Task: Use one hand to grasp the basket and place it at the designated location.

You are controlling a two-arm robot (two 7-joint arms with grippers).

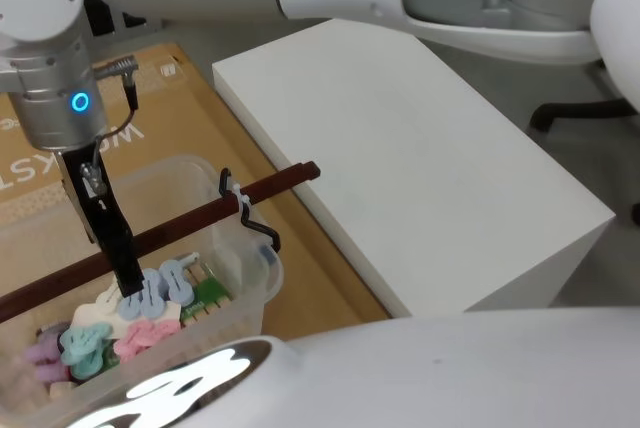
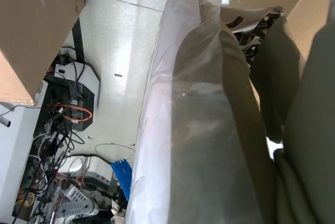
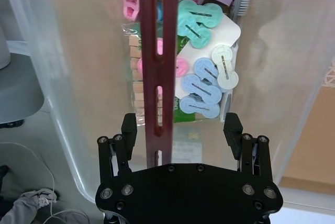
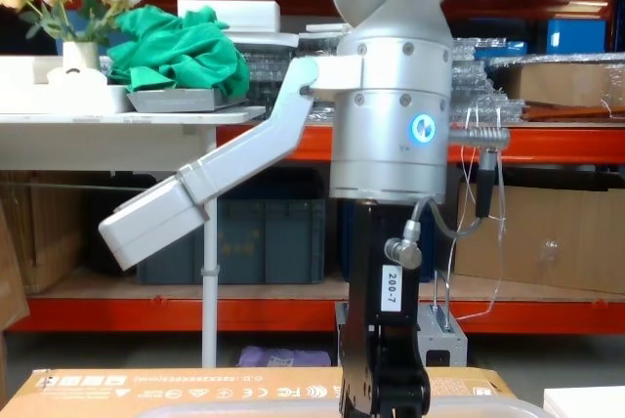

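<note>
Warehouse-like robotics workshop, orange steel racking (image 4: 195, 315) holding grey-blue crates (image 4: 264, 239) and cardboard boxes (image 4: 547, 242), white side table (image 4: 98, 125) with green cloth (image 4: 181, 52), tangled cables and electronics (image 2: 65, 111) on pale speckled floor (image 2: 125, 41)

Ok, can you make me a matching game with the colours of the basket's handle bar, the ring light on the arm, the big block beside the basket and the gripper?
Things:
1. handle bar of the basket
2. ring light on the arm
3. big block beside the basket
4. right gripper, open, with one jaw on each side of the handle bar

Colours:
a. white
b. black
c. dark red-brown
d. blue

Pairs: 1-c, 2-d, 3-a, 4-b
</note>
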